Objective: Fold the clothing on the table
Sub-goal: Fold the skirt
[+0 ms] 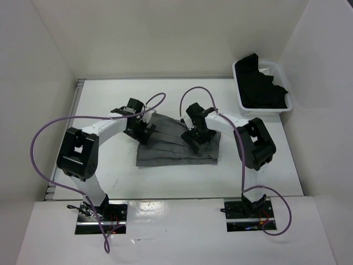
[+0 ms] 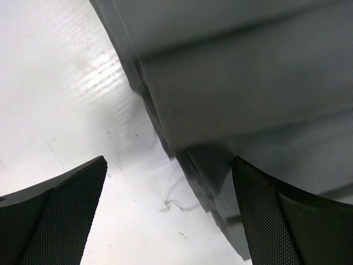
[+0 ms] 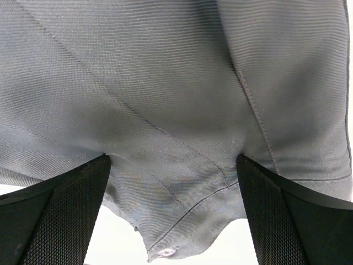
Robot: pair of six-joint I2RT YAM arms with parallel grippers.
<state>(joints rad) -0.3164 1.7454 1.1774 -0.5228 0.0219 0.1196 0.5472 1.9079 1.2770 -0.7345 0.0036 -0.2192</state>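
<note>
The grey pleated skirt [image 1: 176, 149] lies spread flat on the white surface [image 1: 110, 105]. The left arm's fingers [image 2: 66, 221] stand wide apart and empty over the skirt's left edge. The right arm's fingers [image 3: 60, 215], equally spread and empty, are above its right half. A white bin [image 1: 239, 88] holding a black garment [image 1: 262, 88] sits beyond the skirt's far right corner.

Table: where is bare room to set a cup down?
Bare table between the skirt and the back wall, and between the skirt and the arm bases. Crowded: the middle, under the left arm and right arm, and the bin corner.
</note>
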